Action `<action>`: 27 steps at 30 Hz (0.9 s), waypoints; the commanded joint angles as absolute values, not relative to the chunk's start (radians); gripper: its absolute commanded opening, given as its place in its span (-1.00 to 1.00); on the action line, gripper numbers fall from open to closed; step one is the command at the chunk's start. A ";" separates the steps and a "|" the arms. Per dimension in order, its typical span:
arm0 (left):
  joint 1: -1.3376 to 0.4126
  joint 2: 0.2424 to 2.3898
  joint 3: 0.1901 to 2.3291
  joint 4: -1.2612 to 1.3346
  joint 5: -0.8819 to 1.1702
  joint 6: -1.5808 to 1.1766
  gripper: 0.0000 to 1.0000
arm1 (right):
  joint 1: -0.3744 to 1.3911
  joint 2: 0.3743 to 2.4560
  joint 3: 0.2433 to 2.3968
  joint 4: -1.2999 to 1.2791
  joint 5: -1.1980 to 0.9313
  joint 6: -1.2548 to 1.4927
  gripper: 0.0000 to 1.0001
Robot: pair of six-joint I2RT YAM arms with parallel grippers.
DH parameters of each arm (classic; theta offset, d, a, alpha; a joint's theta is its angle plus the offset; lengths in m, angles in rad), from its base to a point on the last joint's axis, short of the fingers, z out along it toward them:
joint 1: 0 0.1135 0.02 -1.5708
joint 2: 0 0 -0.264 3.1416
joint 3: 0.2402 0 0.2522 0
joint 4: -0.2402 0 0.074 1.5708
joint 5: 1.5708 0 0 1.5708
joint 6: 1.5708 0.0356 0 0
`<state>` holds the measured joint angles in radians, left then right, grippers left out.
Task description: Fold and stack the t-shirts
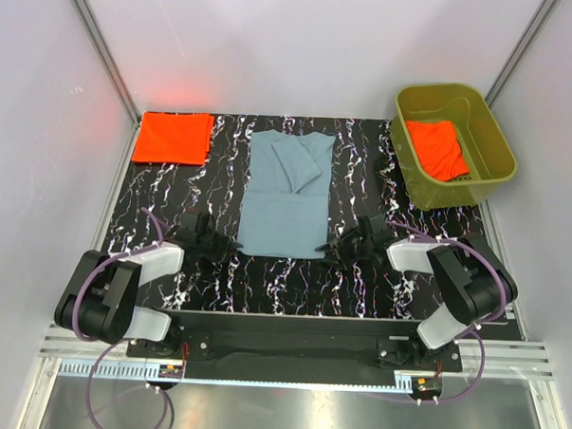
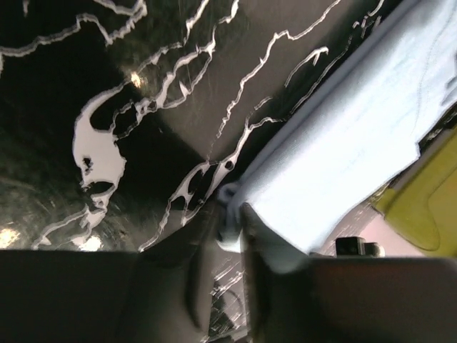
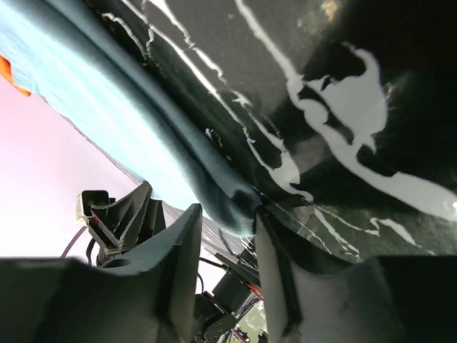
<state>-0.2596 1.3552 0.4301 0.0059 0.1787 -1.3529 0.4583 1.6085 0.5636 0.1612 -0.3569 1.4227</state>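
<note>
The large blue-grey t-shirt (image 1: 284,210) lies flat mid-table with its sleeves folded inward. My left gripper (image 1: 230,242) is at its near left corner; in the left wrist view it (image 2: 230,214) is shut on that corner of the cloth (image 2: 357,136). My right gripper (image 1: 328,247) is at the near right corner; in the right wrist view it (image 3: 227,218) is open, with the shirt's hem (image 3: 107,107) between the jaws and touching one finger. A folded orange-red t-shirt (image 1: 173,136) lies at the far left. Another orange-red shirt (image 1: 437,148) lies crumpled in the tub.
The olive-green plastic tub (image 1: 489,138) stands at the far right, partly off the black marbled mat (image 1: 173,200); it also shows in the left wrist view (image 2: 421,200). White walls and metal frame posts enclose the table.
</note>
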 commanded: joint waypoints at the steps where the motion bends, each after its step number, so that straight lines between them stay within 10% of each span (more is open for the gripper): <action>1: -0.253 1.397 0.419 -0.043 0.097 -1.298 -0.63 | 0.466 1.675 0.548 0.044 -0.222 1.402 -0.20; 6: -0.245 1.411 0.455 -0.043 0.141 -1.220 -1.00 | 0.462 1.684 0.563 0.037 -0.232 1.335 -1.00; 27: -0.429 0.537 0.259 -0.595 0.222 -1.215 -1.00 | 0.661 1.023 0.407 -0.429 -0.365 1.207 -1.00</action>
